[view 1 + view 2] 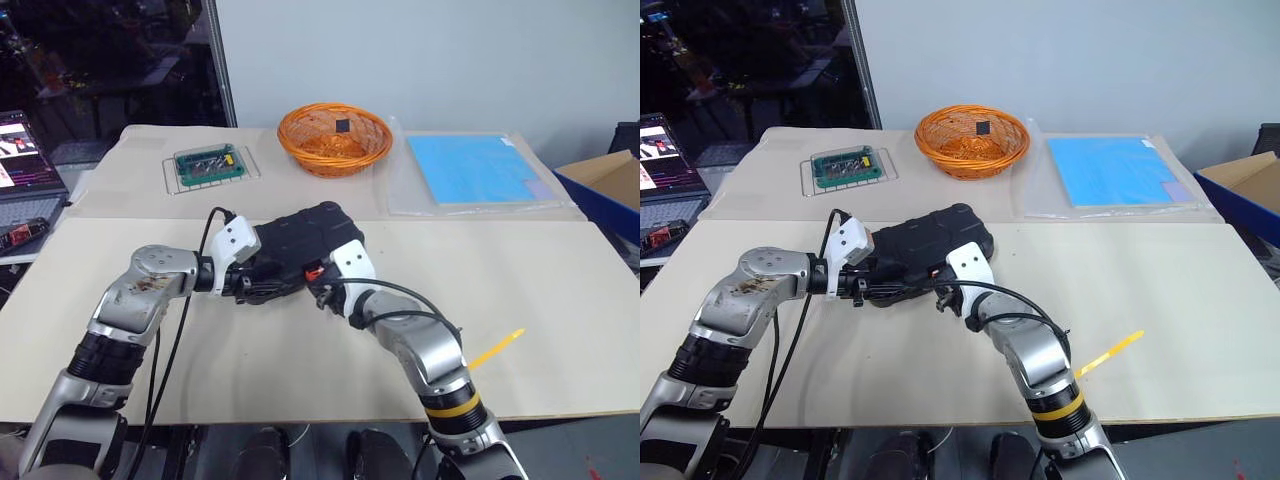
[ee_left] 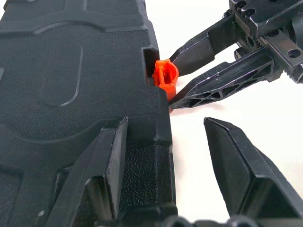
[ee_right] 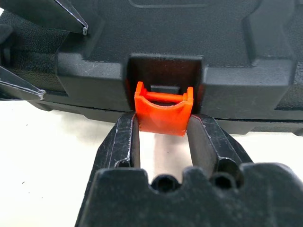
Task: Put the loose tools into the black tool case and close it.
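The black tool case (image 1: 300,245), its lid down, is seen lying at the middle of the table (image 1: 560,300), at about 7 o'clock from the orange wicker basket (image 1: 334,139). Its small orange latch (image 3: 164,112) is pinched between the two fingers of the right gripper (image 3: 163,142) at the front edge. The left gripper (image 2: 165,184) is about half open, one finger (image 2: 106,165) resting on the ribbed lid, the other off the edge.

Both grippers (image 1: 262,285) (image 1: 318,285) meet the closed black tool case (image 1: 300,240).
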Controlling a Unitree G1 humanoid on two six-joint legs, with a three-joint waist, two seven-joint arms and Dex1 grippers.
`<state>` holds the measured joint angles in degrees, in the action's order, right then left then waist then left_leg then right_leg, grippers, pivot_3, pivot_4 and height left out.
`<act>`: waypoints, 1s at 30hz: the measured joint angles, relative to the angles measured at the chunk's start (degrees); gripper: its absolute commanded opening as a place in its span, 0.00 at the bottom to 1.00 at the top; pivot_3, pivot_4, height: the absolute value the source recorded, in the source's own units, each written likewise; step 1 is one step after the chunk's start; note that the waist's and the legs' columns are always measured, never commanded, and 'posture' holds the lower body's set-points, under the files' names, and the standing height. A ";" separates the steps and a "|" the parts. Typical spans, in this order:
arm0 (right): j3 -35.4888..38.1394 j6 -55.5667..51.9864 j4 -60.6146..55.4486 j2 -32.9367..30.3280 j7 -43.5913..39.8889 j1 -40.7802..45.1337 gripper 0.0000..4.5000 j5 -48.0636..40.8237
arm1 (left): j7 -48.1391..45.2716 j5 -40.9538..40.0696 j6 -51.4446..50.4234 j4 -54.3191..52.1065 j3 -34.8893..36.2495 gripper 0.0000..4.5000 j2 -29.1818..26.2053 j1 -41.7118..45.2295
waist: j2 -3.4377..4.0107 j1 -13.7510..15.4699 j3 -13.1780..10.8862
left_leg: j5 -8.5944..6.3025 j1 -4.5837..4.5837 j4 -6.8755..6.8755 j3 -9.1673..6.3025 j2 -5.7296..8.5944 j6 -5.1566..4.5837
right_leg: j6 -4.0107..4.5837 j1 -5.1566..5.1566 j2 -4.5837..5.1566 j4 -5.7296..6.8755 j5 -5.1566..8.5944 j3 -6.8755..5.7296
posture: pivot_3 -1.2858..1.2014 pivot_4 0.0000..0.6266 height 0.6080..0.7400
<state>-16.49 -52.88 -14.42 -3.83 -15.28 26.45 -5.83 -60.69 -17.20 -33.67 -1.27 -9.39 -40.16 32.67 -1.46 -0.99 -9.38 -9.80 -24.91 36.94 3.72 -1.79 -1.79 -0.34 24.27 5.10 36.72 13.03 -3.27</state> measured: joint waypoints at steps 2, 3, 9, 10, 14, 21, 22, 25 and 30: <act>-0.08 0.00 0.00 0.00 -0.40 0.20 0.60 -0.02 | 0.12 0.02 -0.01 -0.04 -0.06 0.61 0.02 -0.04 | 0.00 0.03 0.00 | 0.00 0.04 0.00 0.03 0.00 0.00 | 0.00 0.00 0.00 0.02 0.00 0.05 | 0.52 0.24 1.00; -0.33 0.00 -0.01 0.08 -0.60 0.28 0.60 -0.09 | 0.21 0.02 -0.01 -0.11 -0.08 0.61 0.04 -0.04 | 0.00 0.08 0.00 | 0.00 0.05 0.00 0.04 0.00 0.00 | 0.00 0.00 0.00 0.02 0.00 0.07 | 0.52 0.24 1.00; -0.22 -2.40 -4.54 -2.57 -1.49 -0.32 0.60 -0.26 | 0.55 -0.19 -0.58 -0.77 -0.12 0.61 0.18 0.01 | 0.00 0.22 0.00 | -0.01 0.04 -0.01 0.13 0.03 0.00 | 0.00 0.00 0.06 0.00 0.00 0.17 | 0.52 0.24 1.00; 0.08 -2.91 -5.58 -2.95 -1.49 -0.58 0.60 -0.26 | 0.60 -0.22 -1.02 -0.93 -0.12 0.61 0.18 0.05 | 0.00 0.23 0.00 | -0.01 0.04 -0.01 0.13 0.03 0.00 | 0.00 0.01 0.05 0.00 0.00 0.18 | 0.52 0.24 1.00; 1.98 -6.12 -10.18 -5.46 -1.53 -2.11 0.60 -1.01 | 1.30 -0.27 -2.61 -1.70 -0.11 0.61 0.31 0.36 | -0.01 0.32 0.01 | -0.01 0.05 -0.01 0.13 0.02 0.00 | 0.00 0.00 0.05 0.00 0.01 0.17 | 0.52 0.24 1.00; 3.88 -9.85 -13.81 -6.11 -1.54 -3.92 0.40 -2.72 | 1.53 -0.37 -4.05 -1.85 -0.16 0.61 0.43 0.87 | -0.01 0.34 0.01 | -0.01 0.06 -0.01 0.13 0.01 0.01 | 0.00 0.01 0.05 0.00 0.02 0.16 | 0.52 0.24 1.00; 4.08 -9.87 -13.81 -5.59 -1.59 -4.42 0.32 -3.53 | 1.53 -0.37 -4.06 -1.85 -0.20 0.61 0.46 0.93 | -0.01 0.38 0.01 | -0.01 0.05 -0.01 0.13 0.01 0.00 | 0.00 0.01 0.05 -0.01 0.02 0.17 | 0.52 0.24 1.00; 4.88 -9.90 -13.77 -3.73 -1.57 -4.73 0.08 -4.75 | 1.54 -0.35 -4.08 -1.77 -0.33 0.61 0.46 1.08 | -0.01 0.36 0.01 | -0.01 0.05 -0.01 0.14 0.02 0.00 | -0.01 0.00 0.06 -0.02 0.02 0.18 | 0.52 0.24 1.00; 5.25 -9.52 -10.83 -1.72 -1.48 -2.75 0.01 -6.22 | 1.50 -0.33 -4.01 -1.60 -0.43 0.61 0.45 1.15 | -0.01 0.33 0.01 | -0.01 0.05 -0.01 0.14 0.02 0.01 | -0.01 0.01 0.06 -0.02 0.01 0.18 | 0.52 0.24 1.00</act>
<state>-11.23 -62.41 -25.25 -5.55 -16.76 23.70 -12.05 -59.19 -17.52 -37.68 -2.87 -9.82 -39.71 33.81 -1.47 -0.66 -9.37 -9.81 -24.85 36.94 3.86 -1.77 -1.78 -0.34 24.27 5.16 36.70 13.05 -3.09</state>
